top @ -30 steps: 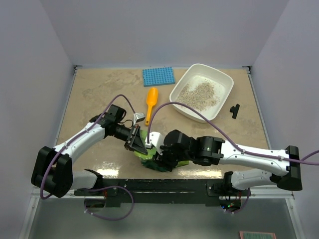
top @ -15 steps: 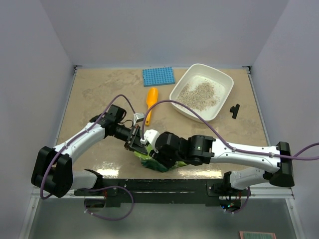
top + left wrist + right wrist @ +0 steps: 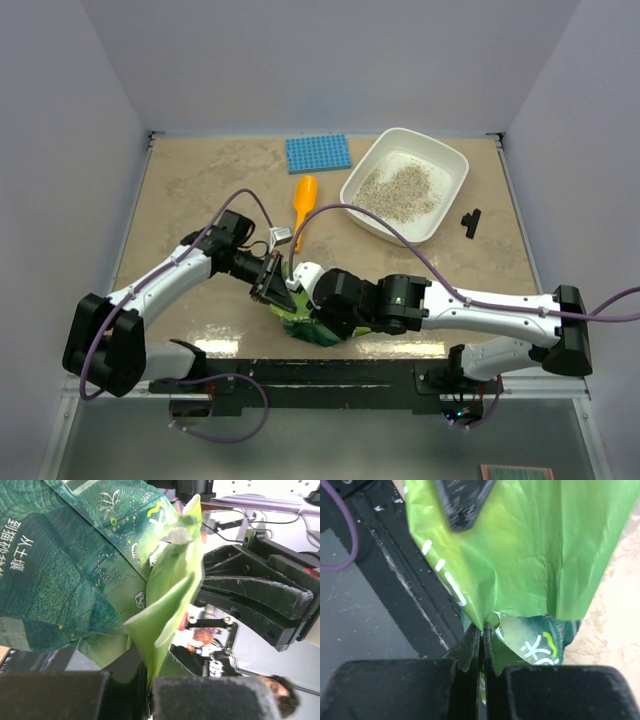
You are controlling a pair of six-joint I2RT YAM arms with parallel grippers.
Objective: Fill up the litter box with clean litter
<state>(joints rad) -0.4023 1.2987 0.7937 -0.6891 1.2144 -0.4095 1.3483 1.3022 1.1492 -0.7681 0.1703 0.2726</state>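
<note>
Clamped tight on thin folds of green bag [image 3: 520,545] at near counter [image 3: 200,180] edge: left gripper [image 3: 147,692], right gripper [image 3: 481,650]. Far right, well apart: litter box [image 3: 455,165], clean litter [image 3: 400,188] inside. Risk: foil tearing or slipping free, spilling granules short of box.

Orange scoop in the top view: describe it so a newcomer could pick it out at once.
Find the white litter box at the far right of the table. Just left of it, nearer than the blue studded mat, lies the orange scoop, bowl end toward the mat. It is the only orange thing, long and slim beside the flat mat.
</note>
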